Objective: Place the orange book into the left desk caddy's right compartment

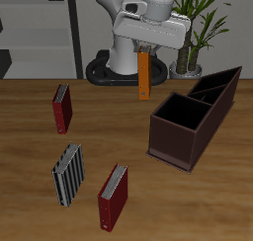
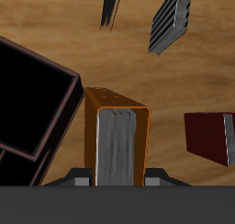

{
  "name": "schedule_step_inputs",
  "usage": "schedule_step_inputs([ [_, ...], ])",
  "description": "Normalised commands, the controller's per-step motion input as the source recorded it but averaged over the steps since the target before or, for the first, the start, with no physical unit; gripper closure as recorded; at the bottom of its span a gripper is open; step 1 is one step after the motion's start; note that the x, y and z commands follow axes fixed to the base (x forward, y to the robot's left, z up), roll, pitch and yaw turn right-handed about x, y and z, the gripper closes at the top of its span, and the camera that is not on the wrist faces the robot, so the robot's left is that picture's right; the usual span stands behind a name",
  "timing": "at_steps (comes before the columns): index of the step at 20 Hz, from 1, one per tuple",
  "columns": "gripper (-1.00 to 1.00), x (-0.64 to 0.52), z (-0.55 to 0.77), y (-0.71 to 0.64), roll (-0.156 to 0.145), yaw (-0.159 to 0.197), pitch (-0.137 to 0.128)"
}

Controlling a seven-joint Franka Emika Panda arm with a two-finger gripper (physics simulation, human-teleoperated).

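Note:
The orange book (image 1: pixel 144 75) hangs upright in the air below my gripper (image 1: pixel 145 53), which is shut on its upper end. In the wrist view the orange book (image 2: pixel 117 141) shows its pale page edges between my fingers, well above the table. The left desk caddy (image 1: pixel 193 117), a dark maroon-brown open box, stands on the table beside and nearer the front than the held book. Its wide right compartment (image 1: pixel 178 115) is the nearest cell, open and dark inside. The caddy (image 2: pixel 32 99) also shows in the wrist view next to the book.
A dark red book (image 1: pixel 62 108) stands toward the table's back left, another dark red book (image 1: pixel 114 197) near the front edge. A black-and-white striped book (image 1: pixel 67 174) stands between them. A potted plant (image 1: pixel 198 33) sits behind the caddy.

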Motion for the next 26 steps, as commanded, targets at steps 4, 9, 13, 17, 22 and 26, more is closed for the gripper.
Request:
schedule_step_inputs([
  [4, 1.0, -0.11, 0.28, 0.33, 0.009, -0.023, -0.029],
  [9, 1.0, 0.04, 0.24, 0.24, 0.005, -0.017, -0.009],
  [13, 1.0, 0.07, 0.24, 0.17, -0.008, -0.029, -0.014],
  [17, 1.0, 0.25, 0.24, 0.21, -0.015, -0.028, 0.004],
  [22, 1.0, 0.2, 0.12, 0.36, 0.031, -0.042, 0.004],
  [26, 1.0, 0.27, -0.03, 0.23, 0.021, 0.003, 0.02],
])
